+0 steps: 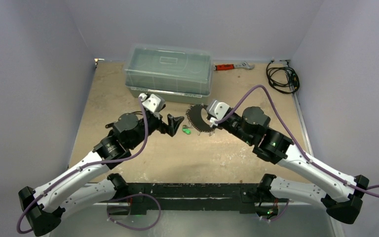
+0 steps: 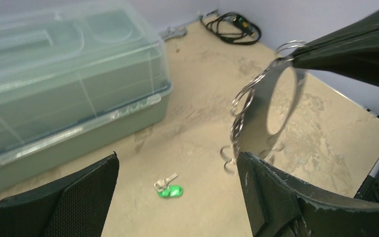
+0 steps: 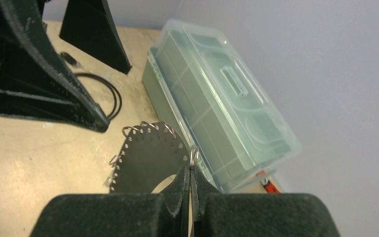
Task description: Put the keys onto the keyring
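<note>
The right gripper (image 3: 191,173) is clenched on the rim of the keyring (image 2: 254,123), holding its flat tag tilted, face up, clear of the table (image 2: 202,123), with small wire rings fringing the edge. The left gripper (image 2: 177,157) hangs with jaws spread wide and nothing in them, above the keys (image 2: 169,187), which lie on the table near the clear box (image 2: 54,89). The step in hand looks like fetching a key. The left gripper must drop, pinch the green head and carry the key's hole to a ring. The count is one tag, one green key and one silver key touching it. The rings are too fine to number.
</note>
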You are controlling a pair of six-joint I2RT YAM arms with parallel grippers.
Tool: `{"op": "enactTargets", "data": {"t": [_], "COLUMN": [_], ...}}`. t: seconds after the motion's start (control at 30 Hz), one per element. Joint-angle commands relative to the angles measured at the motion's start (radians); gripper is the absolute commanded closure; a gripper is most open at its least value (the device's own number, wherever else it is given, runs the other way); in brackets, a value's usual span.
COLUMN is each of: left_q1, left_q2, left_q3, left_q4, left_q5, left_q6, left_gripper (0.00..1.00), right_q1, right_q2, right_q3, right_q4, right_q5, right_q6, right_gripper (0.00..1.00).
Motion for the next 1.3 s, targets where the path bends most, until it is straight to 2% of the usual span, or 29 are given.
{"op": "enactTargets", "data": {"t": [0.0,0.17,0.3,0.43,0.63,0.93,1.27], "left_q1": [-0.002,-0.001,-0.001,-0.002,-0.003,-0.003,-0.004], "left_q2": [0.033,0.145,0.269,0.42,0.592,0.869,0.989], "left_q3": [0.024,0.042,0.078,0.139,0.16,0.32,0.402], "left_q4": [-0.083,-0.162,-0.211,-0.276,-0.25,-0.274,-0.298], "left_q5": [-0.158,-0.299,-0.326,-0.314,-0.351,-0.278,-0.255], "left_q6": [-0.142,-0.294,-0.411,-0.487,-0.623,-0.517,-0.413], "left_gripper": [0.12,0.15,0.19,0.29,0.36,0.51,0.61], "right_q1": [0.013,0.017,0.02,0.021,0.022,0.027,0.033], "right_q2": [-0.044,-0.113,-0.136,-0.145,-0.175,-0.195,-0.215], "right_q3": [-0.028,-0.07,-0.07,-0.059,-0.059,-0.051,-0.063], "right_q4": [0.011,-0.035,-0.096,-0.158,-0.213,-0.223,-0.211], "right_q5": [0.114,0.14,0.175,0.203,0.219,0.19,0.199], "right_q6": [-0.016,0.027,0.058,0.075,0.083,0.075,0.07], "right_gripper": [1.0,1.0,1.0,1.0,1.0,1.0,1.0]}}
